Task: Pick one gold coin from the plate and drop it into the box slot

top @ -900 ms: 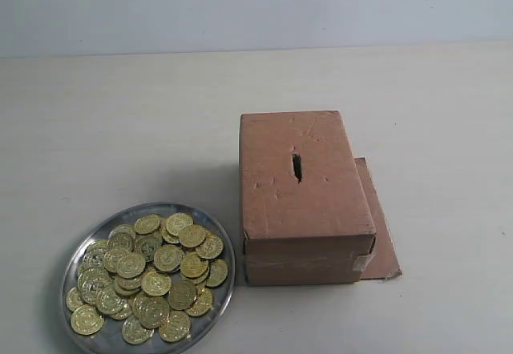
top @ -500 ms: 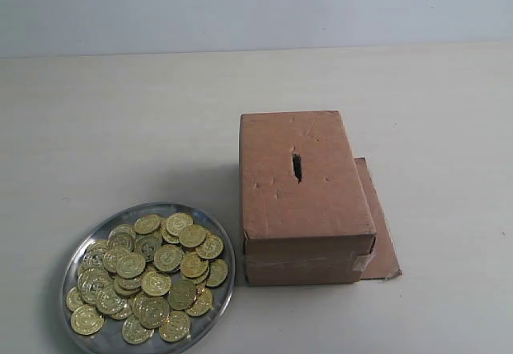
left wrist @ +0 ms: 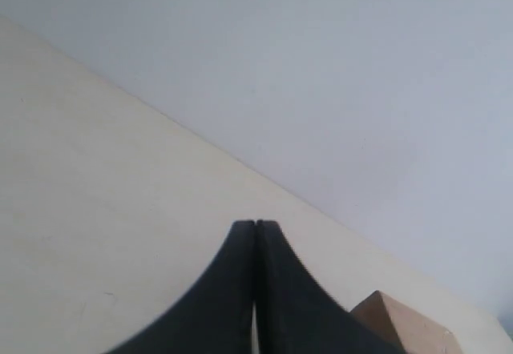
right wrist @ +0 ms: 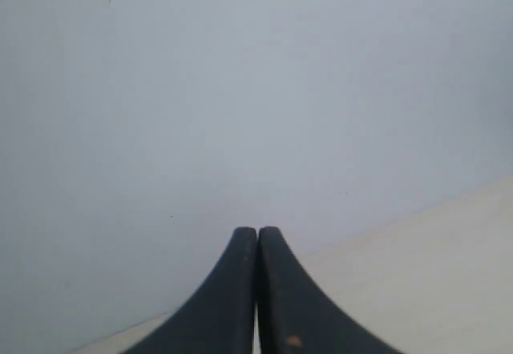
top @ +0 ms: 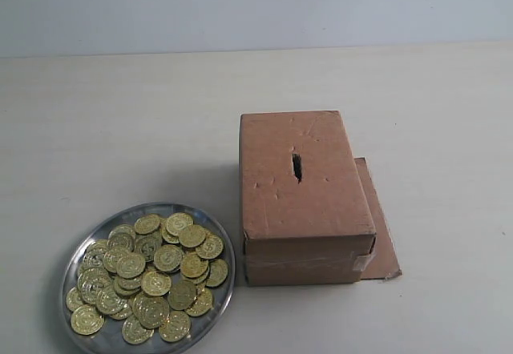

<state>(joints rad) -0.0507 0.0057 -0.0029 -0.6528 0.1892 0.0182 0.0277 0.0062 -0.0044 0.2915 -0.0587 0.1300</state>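
A round silver plate (top: 216,238) sits at the front left of the table, heaped with several gold coins (top: 156,266). To its right stands the brown cardboard box (top: 304,202), its small dark slot (top: 296,166) in the top face. Neither arm appears in the exterior view. In the left wrist view my left gripper (left wrist: 256,224) is shut with nothing in it, over bare table, and a corner of the box (left wrist: 405,322) shows beside it. My right gripper (right wrist: 257,230) is also shut and empty, facing the pale wall.
A flat brown cardboard sheet (top: 381,234) lies under the box and sticks out on its right. The beige table (top: 120,130) runs back to a pale grey wall (top: 256,10).
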